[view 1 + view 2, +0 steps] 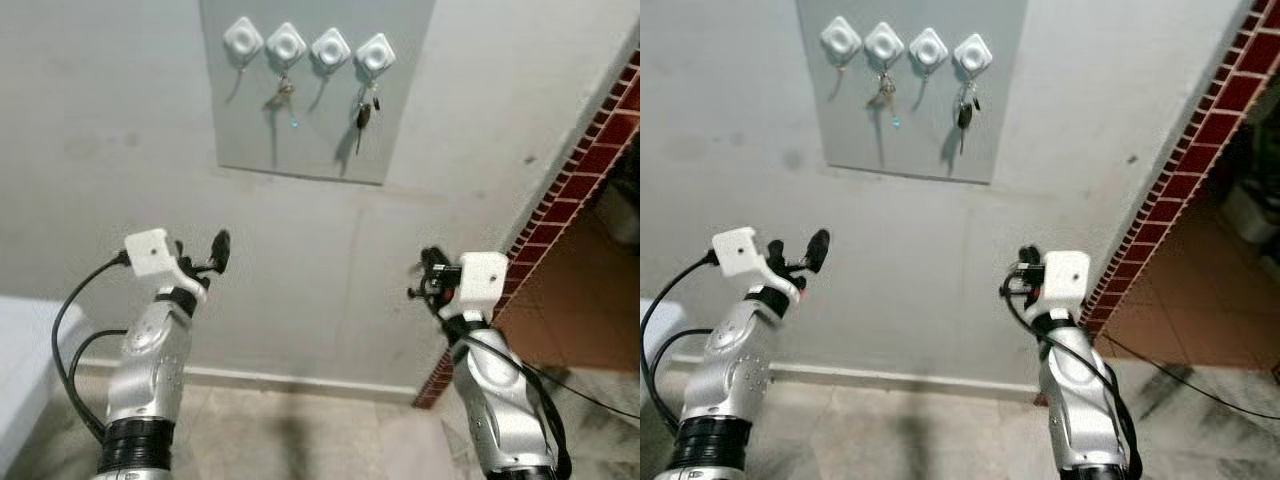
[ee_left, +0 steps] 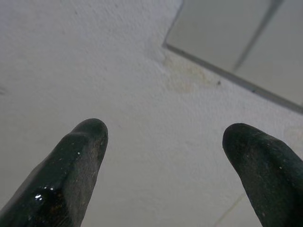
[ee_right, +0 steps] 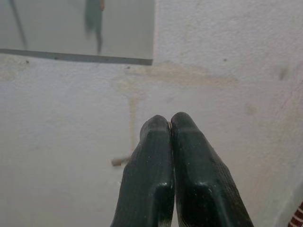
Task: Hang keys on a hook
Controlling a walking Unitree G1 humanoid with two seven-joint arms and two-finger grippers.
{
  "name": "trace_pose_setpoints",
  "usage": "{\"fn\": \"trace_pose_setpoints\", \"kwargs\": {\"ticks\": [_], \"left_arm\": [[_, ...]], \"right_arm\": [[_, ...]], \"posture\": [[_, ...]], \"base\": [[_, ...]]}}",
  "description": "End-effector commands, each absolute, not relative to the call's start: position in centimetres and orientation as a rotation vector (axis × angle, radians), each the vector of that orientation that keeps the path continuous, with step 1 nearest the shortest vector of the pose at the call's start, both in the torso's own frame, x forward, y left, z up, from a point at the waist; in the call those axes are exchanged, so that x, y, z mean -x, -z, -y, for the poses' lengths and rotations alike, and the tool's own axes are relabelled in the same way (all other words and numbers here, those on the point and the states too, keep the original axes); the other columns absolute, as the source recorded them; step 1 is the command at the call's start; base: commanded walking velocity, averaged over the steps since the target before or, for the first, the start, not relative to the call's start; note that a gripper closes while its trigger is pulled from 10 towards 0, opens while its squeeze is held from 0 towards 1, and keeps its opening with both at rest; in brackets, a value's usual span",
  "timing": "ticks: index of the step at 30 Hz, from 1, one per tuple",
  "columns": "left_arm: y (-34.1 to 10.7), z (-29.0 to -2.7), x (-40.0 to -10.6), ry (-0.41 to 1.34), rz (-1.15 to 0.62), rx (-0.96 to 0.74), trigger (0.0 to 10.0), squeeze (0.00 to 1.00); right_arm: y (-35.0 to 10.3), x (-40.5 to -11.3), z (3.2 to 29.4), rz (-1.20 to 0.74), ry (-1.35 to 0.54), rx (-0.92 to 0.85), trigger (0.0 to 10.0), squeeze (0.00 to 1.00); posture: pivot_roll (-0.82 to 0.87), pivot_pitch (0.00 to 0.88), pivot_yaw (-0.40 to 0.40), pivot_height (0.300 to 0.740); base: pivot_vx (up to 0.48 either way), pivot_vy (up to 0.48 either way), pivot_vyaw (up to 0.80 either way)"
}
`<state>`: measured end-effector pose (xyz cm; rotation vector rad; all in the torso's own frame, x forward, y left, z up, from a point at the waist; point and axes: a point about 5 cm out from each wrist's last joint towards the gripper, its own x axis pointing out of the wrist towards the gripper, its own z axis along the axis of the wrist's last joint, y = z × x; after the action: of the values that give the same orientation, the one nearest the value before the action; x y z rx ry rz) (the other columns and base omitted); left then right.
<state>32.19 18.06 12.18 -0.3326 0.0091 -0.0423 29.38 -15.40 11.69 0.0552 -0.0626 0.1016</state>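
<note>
Here, two key bunches point(image 1: 282, 95) point(image 1: 364, 112) are seen hanging from the second and fourth of four white diamond-shaped hooks point(image 1: 286, 44) on a grey wall panel point(image 1: 400, 120). Below the panel, the left gripper point(image 1: 205, 262) is held with jaws spread and empty; the right gripper point(image 1: 428, 276) is pressed closed on a key bunch. The task appears unfinished; any retreat from the panel is best made straight back.

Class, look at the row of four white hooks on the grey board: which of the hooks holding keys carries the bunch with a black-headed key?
The rightmost hook. Its keys include a black-headed one, while the second hook holds brassy keys.
</note>
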Motion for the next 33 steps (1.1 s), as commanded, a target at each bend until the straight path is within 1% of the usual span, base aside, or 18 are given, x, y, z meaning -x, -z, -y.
{"fn": "trace_pose_setpoints", "kwargs": {"ticks": [1,7,14,20,27,33], "left_arm": [[-12.3,-17.5,-32.3,0.059,-0.013,0.333,10.0,0.0],[-12.3,-17.4,-32.3,0.063,-0.013,0.33,10.0,0.0],[-12.2,-17.1,-32.2,0.075,-0.024,0.305,10.0,0.0],[-12.4,-16.8,-32.1,0.108,-0.011,0.297,10.0,0.0],[-12.5,-16.7,-32.1,0.131,-0.017,0.294,10.0,0.0],[-12.6,-16.6,-32.1,0.145,-0.011,0.28,10.0,0.0]], "right_arm": [[-12.2,-29.4,16.1,0.081,-0.081,-0.049,10.0,0.0],[-12.2,-29.3,16.0,0.08,-0.085,-0.052,10.0,0.0],[-12.1,-29.2,16.1,0.076,-0.077,-0.052,10.0,0.0],[-12.1,-29.3,17.3,0.079,-0.026,-0.061,10.0,0.0],[-12.3,-29.1,17.2,0.091,-0.014,-0.064,10.0,0.0],[-12.4,-29.0,17.3,0.098,-0.009,-0.069,10.0,0.0]], "posture": [[-0.03,0.0,-0.025,0.74],[-0.03,0.0,-0.023,0.74],[-0.03,0.0,-0.02,0.74],[-0.04,0.0,-0.011,0.74],[-0.05,0.0,-0.005,0.74],[-0.05,0.0,-0.002,0.74]], "base": [[0.0,0.48,0.0],[0.0,0.441,0.0],[0.0,0.0,0.0],[0.0,0.0,0.0],[0.0,0.0,0.0],[0.342,0.0,0.0]]}}
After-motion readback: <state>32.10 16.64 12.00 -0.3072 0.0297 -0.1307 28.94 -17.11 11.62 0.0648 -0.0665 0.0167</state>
